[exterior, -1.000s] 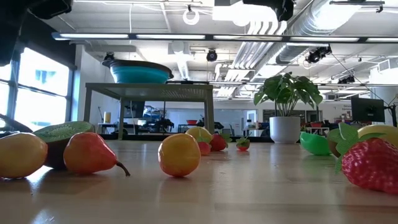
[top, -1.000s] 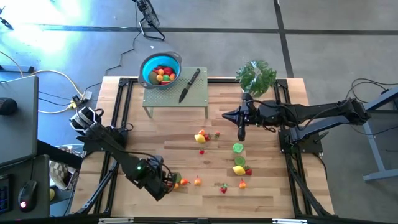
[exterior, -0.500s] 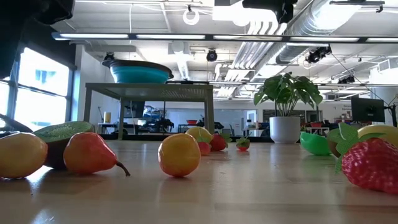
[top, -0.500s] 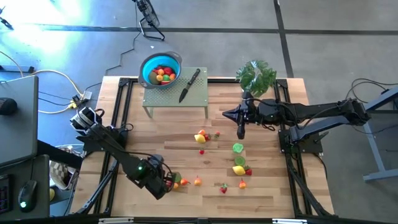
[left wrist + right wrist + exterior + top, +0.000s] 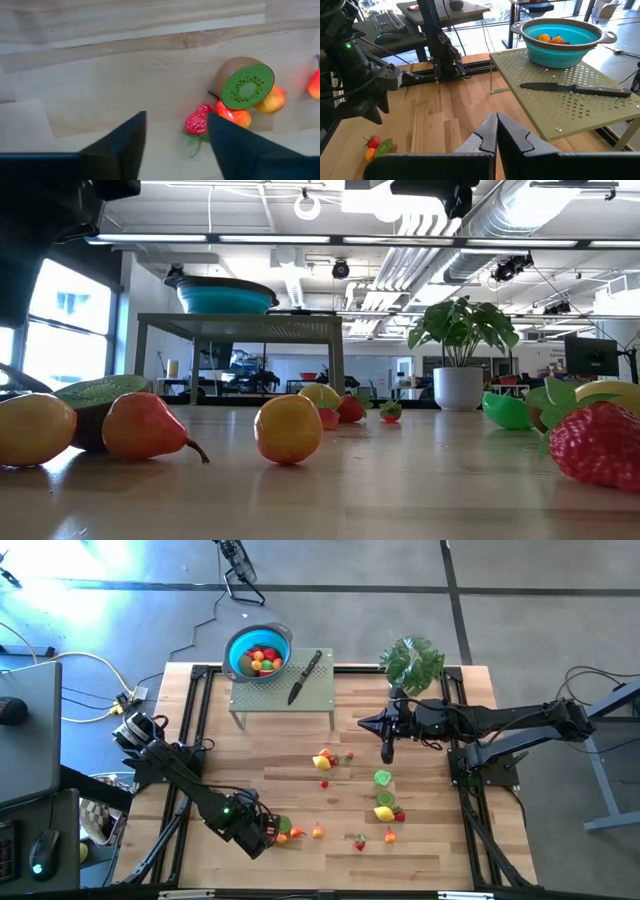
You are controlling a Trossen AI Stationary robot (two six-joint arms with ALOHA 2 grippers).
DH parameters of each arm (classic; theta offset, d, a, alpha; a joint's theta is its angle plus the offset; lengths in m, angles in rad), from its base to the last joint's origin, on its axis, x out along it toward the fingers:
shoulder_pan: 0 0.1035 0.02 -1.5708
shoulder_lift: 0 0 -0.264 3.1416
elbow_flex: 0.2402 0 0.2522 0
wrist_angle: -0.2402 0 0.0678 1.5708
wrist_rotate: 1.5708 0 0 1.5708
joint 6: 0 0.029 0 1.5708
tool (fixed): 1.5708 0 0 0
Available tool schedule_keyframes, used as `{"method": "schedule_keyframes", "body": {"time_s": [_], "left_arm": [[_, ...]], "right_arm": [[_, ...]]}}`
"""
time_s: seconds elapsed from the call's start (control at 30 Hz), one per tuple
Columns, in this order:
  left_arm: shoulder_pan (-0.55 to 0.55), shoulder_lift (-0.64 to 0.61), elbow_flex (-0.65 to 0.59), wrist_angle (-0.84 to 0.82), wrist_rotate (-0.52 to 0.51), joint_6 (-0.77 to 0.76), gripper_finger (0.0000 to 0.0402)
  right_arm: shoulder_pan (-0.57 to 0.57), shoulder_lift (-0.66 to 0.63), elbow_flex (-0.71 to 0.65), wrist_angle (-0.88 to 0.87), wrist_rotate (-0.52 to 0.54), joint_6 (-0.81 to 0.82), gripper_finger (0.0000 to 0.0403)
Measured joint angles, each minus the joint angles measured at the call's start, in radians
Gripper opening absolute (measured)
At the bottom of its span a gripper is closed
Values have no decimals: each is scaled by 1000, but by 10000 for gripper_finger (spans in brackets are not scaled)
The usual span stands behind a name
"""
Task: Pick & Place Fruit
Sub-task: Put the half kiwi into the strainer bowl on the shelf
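Observation:
Small toy fruit lies scattered on the wooden table (image 5: pixel 250 755). A cluster lies at the near left: a kiwi half (image 5: pixel 245 82), a strawberry (image 5: pixel 198 121), an orange pear (image 5: pixel 234 115) and a yellow-orange piece (image 5: pixel 272 100). My left gripper (image 5: pixel 262 832) is open just left of this cluster, and the strawberry lies just beyond its fingertips (image 5: pixel 176 120). My right gripper (image 5: pixel 388 752) is shut and empty, above the table's right middle; it also shows in its wrist view (image 5: pixel 496 116). The blue bowl (image 5: pixel 258 652) holds several fruit pieces.
The bowl and a black-handled knife (image 5: pixel 305 677) rest on a perforated grey stand (image 5: pixel 282 695) at the far edge. A potted plant (image 5: pixel 412 662) stands at the far right. More fruit lies mid-table (image 5: pixel 323 760) and near the right (image 5: pixel 383 812). The low view shows a pear (image 5: pixel 145 425).
My left arm has shifted a little over the near-left fruit cluster; more of its dark body shows at the top left of the low view. The fruit has stayed where it was.

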Motion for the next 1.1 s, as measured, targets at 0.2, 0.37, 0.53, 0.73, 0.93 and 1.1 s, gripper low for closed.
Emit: {"method": "schedule_keyframes", "body": {"time_s": [0.2,0.37,0.53,0.73,0.93,1.1], "left_arm": [[0,0,0,5,4,7,274],[0,0,-1,23,69,39,287],[0,0,-1,50,87,39,287],[0,0,-1,147,58,-9,287],[1,0,-1,174,-82,-86,287],[8,12,-1,161,-111,-104,287]], "right_arm": [[0,0,0,0,0,-4,3],[0,0,0,0,0,-25,3],[0,0,0,1,0,-26,3],[0,0,0,1,0,-25,2],[0,0,0,1,0,-23,2],[0,0,0,1,0,-23,2]]}}
